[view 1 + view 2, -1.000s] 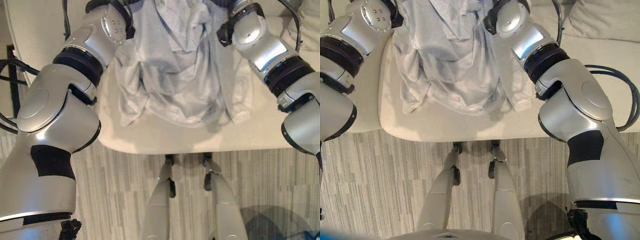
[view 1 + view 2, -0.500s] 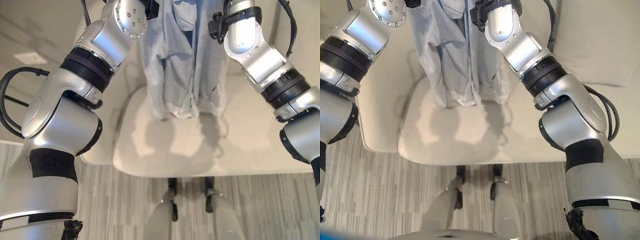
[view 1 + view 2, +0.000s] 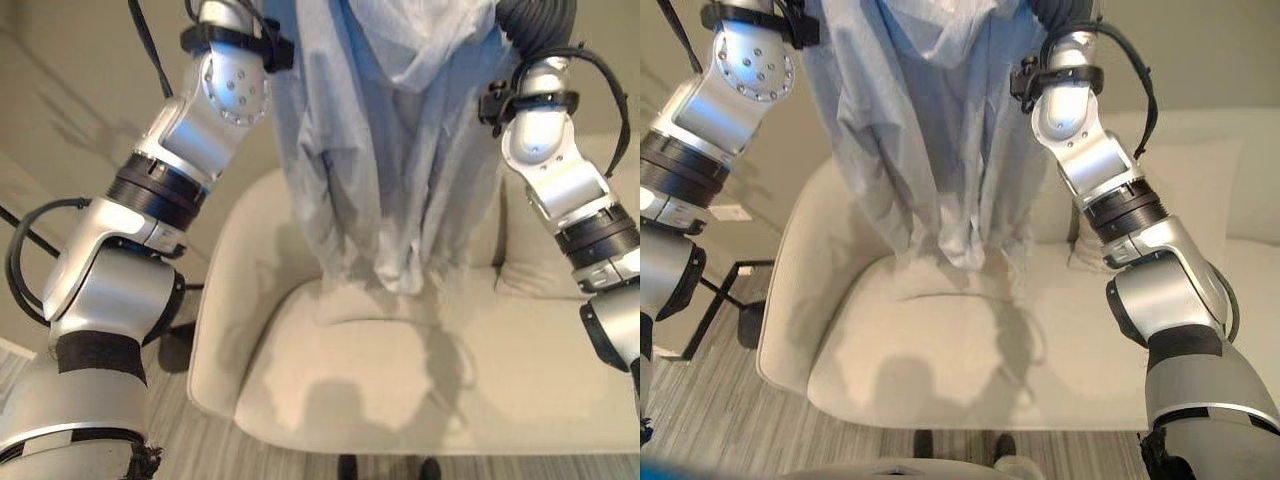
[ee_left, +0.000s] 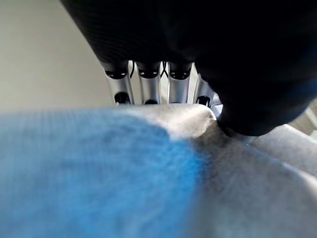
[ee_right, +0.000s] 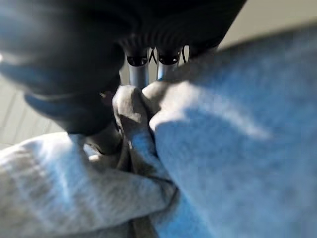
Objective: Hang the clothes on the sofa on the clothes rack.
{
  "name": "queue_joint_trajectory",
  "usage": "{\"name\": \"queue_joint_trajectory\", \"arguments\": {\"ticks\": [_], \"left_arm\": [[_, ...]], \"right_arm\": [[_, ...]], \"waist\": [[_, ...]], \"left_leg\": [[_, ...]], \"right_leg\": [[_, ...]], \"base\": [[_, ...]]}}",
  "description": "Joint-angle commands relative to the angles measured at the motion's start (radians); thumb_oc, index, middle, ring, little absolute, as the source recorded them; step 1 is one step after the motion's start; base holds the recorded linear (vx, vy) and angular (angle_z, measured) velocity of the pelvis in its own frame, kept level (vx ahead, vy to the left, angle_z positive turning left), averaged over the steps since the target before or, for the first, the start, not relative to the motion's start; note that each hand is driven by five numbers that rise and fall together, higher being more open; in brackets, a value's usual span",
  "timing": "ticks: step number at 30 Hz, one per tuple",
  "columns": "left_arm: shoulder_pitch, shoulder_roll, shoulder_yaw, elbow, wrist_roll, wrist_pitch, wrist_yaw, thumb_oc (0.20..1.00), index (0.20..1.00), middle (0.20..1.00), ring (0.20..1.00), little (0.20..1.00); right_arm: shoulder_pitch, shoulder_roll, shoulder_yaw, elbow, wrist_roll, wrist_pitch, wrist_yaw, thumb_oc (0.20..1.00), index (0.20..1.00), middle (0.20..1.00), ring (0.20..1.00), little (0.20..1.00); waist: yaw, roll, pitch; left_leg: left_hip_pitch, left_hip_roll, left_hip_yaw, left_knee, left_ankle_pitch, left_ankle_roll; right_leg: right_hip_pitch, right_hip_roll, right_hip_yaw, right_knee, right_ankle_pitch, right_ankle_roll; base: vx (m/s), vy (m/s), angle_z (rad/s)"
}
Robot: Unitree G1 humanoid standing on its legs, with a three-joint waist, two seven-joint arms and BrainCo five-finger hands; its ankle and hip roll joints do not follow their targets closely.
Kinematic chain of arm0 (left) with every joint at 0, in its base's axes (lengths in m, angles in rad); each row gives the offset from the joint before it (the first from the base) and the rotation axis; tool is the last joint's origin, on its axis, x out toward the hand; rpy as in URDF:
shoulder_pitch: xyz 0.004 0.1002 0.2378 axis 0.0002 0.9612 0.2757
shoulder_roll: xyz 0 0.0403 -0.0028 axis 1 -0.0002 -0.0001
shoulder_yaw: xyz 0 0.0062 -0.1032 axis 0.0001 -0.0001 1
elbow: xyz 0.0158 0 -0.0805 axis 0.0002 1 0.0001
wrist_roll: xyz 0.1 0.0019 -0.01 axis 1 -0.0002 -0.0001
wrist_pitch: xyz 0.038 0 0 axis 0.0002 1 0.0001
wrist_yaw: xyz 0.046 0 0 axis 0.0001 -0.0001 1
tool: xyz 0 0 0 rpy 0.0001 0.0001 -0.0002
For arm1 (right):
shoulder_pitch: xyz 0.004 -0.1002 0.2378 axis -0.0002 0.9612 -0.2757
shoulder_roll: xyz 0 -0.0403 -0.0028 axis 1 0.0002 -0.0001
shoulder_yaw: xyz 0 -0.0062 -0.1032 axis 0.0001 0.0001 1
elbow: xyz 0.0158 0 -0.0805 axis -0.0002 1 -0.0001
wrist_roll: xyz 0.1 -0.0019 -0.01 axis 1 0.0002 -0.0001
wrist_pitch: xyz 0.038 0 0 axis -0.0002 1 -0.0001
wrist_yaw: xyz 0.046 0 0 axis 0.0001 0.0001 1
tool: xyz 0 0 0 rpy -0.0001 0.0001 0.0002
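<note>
Cream sofa (image 3: 400, 390) low in frame, seat bare. Above it, pale blue garment (image 3: 390, 150) hanging limp at upper centre: soft, light, prone to slipping; best gripped at shoulders. Wrist views only: left hand (image 4: 148, 84) and right hand (image 5: 143, 69), fingers curled into bunched cloth.

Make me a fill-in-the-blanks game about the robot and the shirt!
1. The pale blue shirt hangs above the seat of the cream ____.
2. In its wrist view, the right hand is shut on a bunch of the shirt's ____.
3. The shirt hangs between the robot's two ____, held up at its top.
4. The left hand has the shirt's cloth draped ____ its fingers.

Missing words: sofa; cloth; arms; over
</note>
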Motion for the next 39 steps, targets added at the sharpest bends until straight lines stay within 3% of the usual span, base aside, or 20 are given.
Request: {"name": "queue_joint_trajectory", "arguments": {"ticks": [1,9,17,19,20,23,24,25,26,27,28,29,30,32,33,35,36,38,39], "left_arm": [[0.042,0.026,0.047,0.072,0.057,-0.004,0.022,0.200,0.200,0.200,0.200,0.200],[0.154,0.051,0.101,-0.005,0.075,-0.008,0.013,0.200,0.200,0.200,0.200,0.200],[0.175,0.064,0.133,-0.031,0.079,-0.019,0.021,0.200,0.200,0.200,0.200,0.200],[0.174,0.061,0.141,-0.031,0.075,-0.028,0.030,0.200,0.200,0.200,0.200,0.200],[0.174,0.061,0.141,-0.031,0.075,-0.029,0.030,0.200,0.200,0.200,0.200,0.200],[0.185,0.038,0.151,-0.034,0.077,-0.034,0.047,0.200,0.200,0.200,0.200,0.200],[0.185,0.020,0.146,-0.036,0.076,-0.036,0.055,0.200,0.200,0.200,0.200,0.200],[0.184,0.019,0.145,-0.035,0.076,-0.036,0.056,0.200,0.200,0.200,0.200,0.200],[0.169,0.004,0.128,-0.038,0.079,-0.044,0.055,0.200,0.200,0.200,0.200,0.200],[0.164,-0.004,0.122,-0.041,0.081,-0.043,0.052,0.200,0.200,0.200,0.200,0.200],[0.164,-0.004,0.122,-0.041,0.081,-0.043,0.052,0.200,0.200,0.200,0.200,0.200],[0.151,-0.033,0.107,-0.045,0.087,-0.043,0.040,0.200,0.200,0.200,0.200,0.200],[0.132,-0.067,0.083,-0.040,0.085,-0.047,0.024,0.200,0.200,0.200,0.200,0.200],[0.136,-0.069,0.083,-0.065,0.106,-0.047,0.022,0.200,0.200,0.200,0.200,0.200],[0.156,-0.063,0.088,-0.103,0.136,-0.040,0.024,0.200,0.200,0.200,0.200,0.200],[0.155,-0.062,0.077,-0.104,0.147,-0.038,0.016,0.200,0.200,0.200,0.200,0.200],[0.153,-0.062,0.077,-0.103,0.147,-0.038,0.016,0.200,0.200,0.200,0.200,0.200],[0.164,-0.061,0.075,-0.113,0.144,-0.035,0.003,0.200,0.200,0.200,0.200,0.200],[0.193,-0.074,0.085,-0.116,0.135,-0.031,-0.011,0.200,0.200,0.200,0.200,0.200]], "right_arm": [[0.042,-0.011,-0.013,0.023,-0.067,-0.039,-0.013,0.200,0.200,0.200,0.200,0.200],[0.043,-0.005,0.024,0.031,-0.112,-0.034,-0.002,0.200,0.200,0.200,0.200,0.200],[-0.004,0.015,0.072,0.030,-0.153,-0.022,0.010,0.200,0.200,0.200,0.200,0.200],[-0.020,0.020,0.089,0.029,-0.158,-0.012,0.010,0.200,0.200,0.200,0.200,0.200],[-0.021,0.020,0.090,0.028,-0.158,-0.012,0.010,0.200,0.200,0.200,0.200,0.200],[-0.011,0.018,0.087,0.021,-0.162,-0.003,-0.001,0.200,0.200,0.200,0.200,0.200],[0.001,0.005,0.079,0.011,-0.170,0.002,-0.011,0.200,0.200,0.200,0.200,0.200],[0.002,0.004,0.078,0.010,-0.171,0.003,-0.012,0.200,0.200,0.200,0.200,0.200],[0.014,-0.015,0.072,-0.009,-0.181,0.005,-0.015,0.200,0.200,0.200,0.200,0.200],[0.021,-0.022,0.068,-0.019,-0.188,0.004,-0.010,0.200,0.200,0.200,0.200,0.200],[0.022,-0.022,0.067,-0.020,-0.188,0.004,-0.010,0.200,0.200,0.200,0.200,0.200],[0.051,-0.036,0.041,-0.037,-0.208,0.013,-0.004,0.200,0.200,0.200,0.200,0.200],[0.089,-0.027,0.011,-0.047,-0.220,0.019,-0.012,0.200,0.200,0.200,0.200,0.200],[0.127,-0.005,-0.024,-0.058,-0.230,0.028,-0.022,0.200,0.200,0.200,0.200,0.200],[0.159,0.018,-0.054,-0.069,-0.235,0.035,-0.030,0.200,0.200,0.200,0.200,0.200],[0.163,0.022,-0.055,-0.071,-0.244,0.041,-0.029,0.200,0.200,0.200,0.200,0.200],[0.162,0.021,-0.056,-0.071,-0.245,0.041,-0.029,0.200,0.200,0.200,0.200,0.200],[0.163,0.015,-0.059,-0.078,-0.246,0.040,-0.033,0.200,0.200,0.200,0.200,0.200],[0.169,0.013,-0.057,-0.076,-0.243,0.042,-0.025,0.200,0.200,0.200,0.200,0.200]], "waist": [[0.051,-0.088,-0.141],[0.101,-0.099,-0.154],[0.139,-0.100,-0.125],[0.140,-0.119,-0.099],[0.142,-0.118,-0.098],[0.128,-0.121,-0.091],[0.112,-0.110,-0.094],[0.111,-0.108,-0.095],[0.100,-0.096,-0.096],[0.094,-0.089,-0.098],[0.093,-0.090,-0.098],[0.076,-0.092,-0.106],[0.063,-0.112,-0.094],[0.082,-0.140,-0.072],[0.092,-0.136,-0.052],[0.090,-0.144,-0.044],[0.090,-0.146,-0.043],[0.097,-0.146,-0.040],[0.100,-0.143,-0.040]], "left_leg": [[0.026,0.001,0.019,0.005,-0.081,-0.027],[0.041,0.019,-0.022,0.005,-0.079,-0.025],[0.029,0.028,-0.029,0.013,-0.073,-0.026],[0.008,0.095,-0.002,0.057,-0.064,-0.032],[0.010,0.095,0.000,0.059,-0.066,-0.032],[0.044,0.195,0.029,0.062,-0.039,-0.029],[0.046,0.253,0.029,0.068,0.012,-0.054],[0.045,0.255,0.027,0.066,0.013,-0.055],[0.035,0.278,-0.013,0.089,0.020,-0.078],[0.034,0.271,-0.037,0.090,-0.014,-0.093],[0.033,0.271,-0.039,0.092,-0.015,-0.093],[0.044,0.240,-0.052,0.076,-0.117,-0.108],[0.055,0.192,-0.053,0.051,-0.168,-0.096],[0.076,0.129,-0.006,0.013,-0.177,-0.064],[0.076,0.092,0.028,0.005,-0.176,-0.041],[0.066,0.051,0.021,0.005,-0.178,-0.014],[0.064,0.047,0.021,0.005,-0.174,-0.013],[0.052,0.009,0.023,0.005,-0.164,0.014],[0.049,-0.021,0.020,0.005,-0.153,0.038]], "right_leg": [[0.002,-0.058,0.009,0.014,-0.075,0.088],[0.022,-0.034,0.006,0.011,-0.097,0.075],[0.008,-0.055,0.035,0.011,-0.068,0.094],[-0.003,-0.104,0.043,0.011,-0.052,0.113],[-0.002,-0.104,0.046,0.011,-0.052,0.114],[-0.020,-0.161,0.047,0.013,-0.044,0.142],[-0.028,-0.198,0.041,0.014,-0.037,0.165],[-0.027,-0.197,0.038,0.013,-0.038,0.165],[-0.028,-0.233,0.036,0.013,-0.025,0.189],[-0.028,-0.256,0.030,0.013,-0.013,0.200],[-0.028,-0.256,0.028,0.013,-0.013,0.200],[-0.034,-0.307,0.018,0.013,0.026,0.222],[-0.069,-0.363,0.019,0.020,0.131,0.223],[-0.132,-0.419,-0.019,0.021,0.272,0.223],[-0.156,-0.422,-0.069,0.050,0.256,0.223],[-0.154,-0.375,-0.040,0.103,0.166,0.211],[-0.158,-0.379,-0.039,0.106,0.167,0.211],[-0.144,-0.314,-0.025,0.168,0.058,0.177],[-0.135,-0.233,-0.012,0.244,-0.030,0.139]], "base": [[0.01,-0.067,0.07],[-0.02,-0.063,0.04],[-0.07,0.089,-0.02],[-0.09,0.240,-0.08],[-0.07,0.246,-0.20],[-0.06,0.389,-0.14],[-0.05,0.463,-0.05],[-0.06,0.712,0.18],[-0.03,0.583,0.44],[-0.04,0.586,0.50],[-0.01,0.599,0.44],[-0.08,0.777,0.44],[-0.14,0.930,0.22],[-0.27,0.681,0.26],[-0.29,0.639,0.26],[-0.17,0.410,-0.53],[-0.09,0.232,-0.51],[-0.11,0.264,0.08],[-0.09,0.262,0.07]]}}
